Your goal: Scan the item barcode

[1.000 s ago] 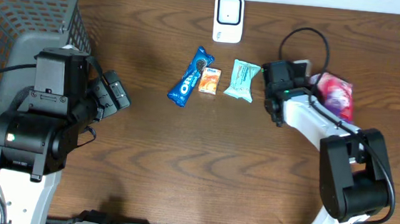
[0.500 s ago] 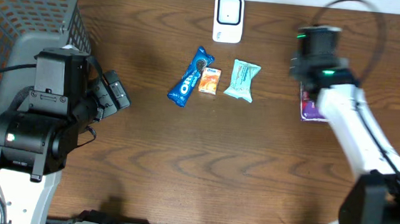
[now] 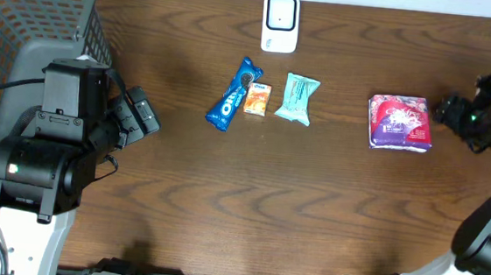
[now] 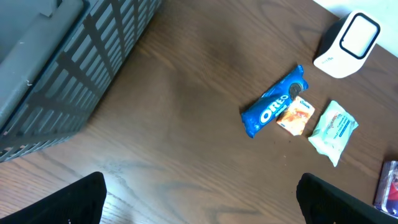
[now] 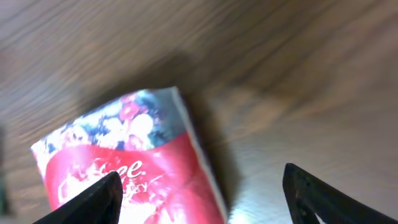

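Since the job is to pass a barcode in front of a reader, the white scanner (image 3: 280,22) lies at the far edge of the table (image 3: 249,208), its window facing up, where goods can be brought to it. Just in front of it lie three small goods in a loose row: a blue biscuit pack (image 3: 234,94), an orange packet (image 3: 257,99) touching or nearly touching it, and a pale green packet (image 3: 297,98) just beside that. The purple packet (image 3: 399,123) lies flat and well apart from them to the right, and it looks like the item in hand, because the right gripper (image 3: 456,111) hangs just past its right edge. Its jaws stand apart with nothing clamped between them; in the right wrist view the packet's red and flowered face fills the lower left, and both fingers (image 5: 87,199) are clear of it. No barcode shows on the upturned face, so it is probably underneath or on an edge, though that cannot be told. The left gripper (image 3: 142,116) waits near the plastic basket (image 3: 27,15) with its jaws wide apart and empty, likely kept back so the right arm has room. The packet is not yet at the scanner.
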`<state>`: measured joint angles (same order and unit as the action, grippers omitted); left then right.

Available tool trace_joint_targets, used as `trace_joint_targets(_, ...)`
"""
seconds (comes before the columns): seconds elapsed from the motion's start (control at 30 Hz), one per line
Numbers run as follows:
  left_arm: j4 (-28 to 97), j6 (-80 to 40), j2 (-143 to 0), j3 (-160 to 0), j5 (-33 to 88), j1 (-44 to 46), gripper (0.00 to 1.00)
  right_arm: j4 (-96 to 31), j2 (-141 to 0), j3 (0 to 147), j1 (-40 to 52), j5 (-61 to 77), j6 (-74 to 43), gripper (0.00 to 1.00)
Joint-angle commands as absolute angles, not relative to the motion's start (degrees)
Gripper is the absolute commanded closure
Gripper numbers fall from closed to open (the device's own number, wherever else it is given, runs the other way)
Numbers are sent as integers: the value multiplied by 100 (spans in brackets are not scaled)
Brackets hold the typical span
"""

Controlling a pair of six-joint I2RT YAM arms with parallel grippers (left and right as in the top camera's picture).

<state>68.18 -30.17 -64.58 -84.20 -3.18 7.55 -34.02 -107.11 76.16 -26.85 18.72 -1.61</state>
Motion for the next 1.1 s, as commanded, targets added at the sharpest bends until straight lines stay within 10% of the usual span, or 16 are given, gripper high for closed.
trace_joint_targets(0.0,6836,-3004,-6473,-8462,-390,729,2,-3424,-11214,7605,-2825,3756,506,23)
trace_joint_targets(0.13,6836,-3004,-6473,-8462,-390,729,2,-3409,-11592,7605,-2849,3938,591,26)
trace_joint_targets(0.53,6836,-3004,-6473,-8462,-390,729,2,-3308,-11850,7607,-2788,4587,-165,99)
trace_joint_targets(1.07,6836,-3004,-6473,-8462,-390,729,2,1227,-11841,7607,-808,4519,-5103,99)
